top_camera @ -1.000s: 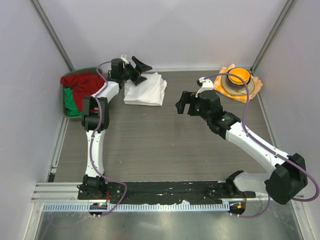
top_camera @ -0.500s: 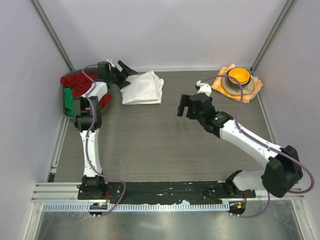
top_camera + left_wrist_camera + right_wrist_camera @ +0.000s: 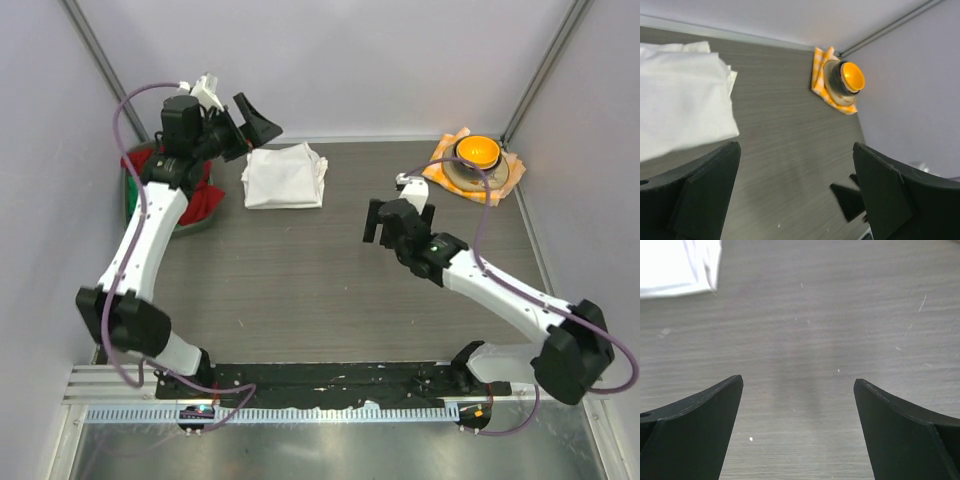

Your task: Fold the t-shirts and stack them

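**Jaws clear of the folded pile, snag risk at its left edge**

Position: the t-shirts [image 3: 285, 177] are found at the far side of the bench [image 3: 300, 290], left of centre, just beside the green bin [image 3: 127, 205], which holds red cloth [image 3: 203, 197]. No loose white shirt is seen elsewhere on the bench. Whether one lies in the bin cannot be told.

Jaws: the left jaws are held wide apart and empty, raised above the bench near the pile's far-left corner. The right jaws are likewise spread with nothing between them, over bare bench right of centre, well apart from the pile.

Risks, as judged:
- If the left jaws are lowered carelessly beside the pile, a fingertip could catch the top layer. Thin cotton is likely to drag rather than slide, so a fold would be pulled open or the pile skewed.
- A grasp taken at one edge only is likely to lift a single ply and let the rest unroll.
- A sweep of the right arm [image 3: 490, 290] toward the far-right corner could knock the orange bowl [image 3: 477, 151] off its checked cloth [image 3: 437, 166].

Appearance: the pile is plain white and folded to a rough rectangle. Stepped layers show along its right edge [image 3: 726, 75], and the edges are not quite flush. How many shirts it holds cannot be counted.
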Available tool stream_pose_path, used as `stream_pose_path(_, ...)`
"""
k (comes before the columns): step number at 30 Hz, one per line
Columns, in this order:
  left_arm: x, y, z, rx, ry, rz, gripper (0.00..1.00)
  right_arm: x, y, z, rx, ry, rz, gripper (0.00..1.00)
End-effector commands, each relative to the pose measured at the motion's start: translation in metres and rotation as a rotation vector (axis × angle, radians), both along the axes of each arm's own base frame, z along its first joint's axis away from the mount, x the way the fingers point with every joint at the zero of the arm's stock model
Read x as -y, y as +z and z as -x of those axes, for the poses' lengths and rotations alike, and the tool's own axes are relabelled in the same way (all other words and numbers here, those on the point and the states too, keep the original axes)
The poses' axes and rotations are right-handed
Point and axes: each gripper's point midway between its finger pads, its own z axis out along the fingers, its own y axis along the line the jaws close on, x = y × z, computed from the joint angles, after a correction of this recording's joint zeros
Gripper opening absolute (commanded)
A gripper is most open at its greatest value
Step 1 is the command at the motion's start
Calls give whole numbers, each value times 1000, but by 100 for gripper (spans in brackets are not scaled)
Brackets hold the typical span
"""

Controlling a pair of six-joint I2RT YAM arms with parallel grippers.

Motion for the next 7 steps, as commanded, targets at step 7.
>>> stream_pose_path(7,-86,-70,172,-128,262,-460,100,3,112,7,282,39,-130,100)
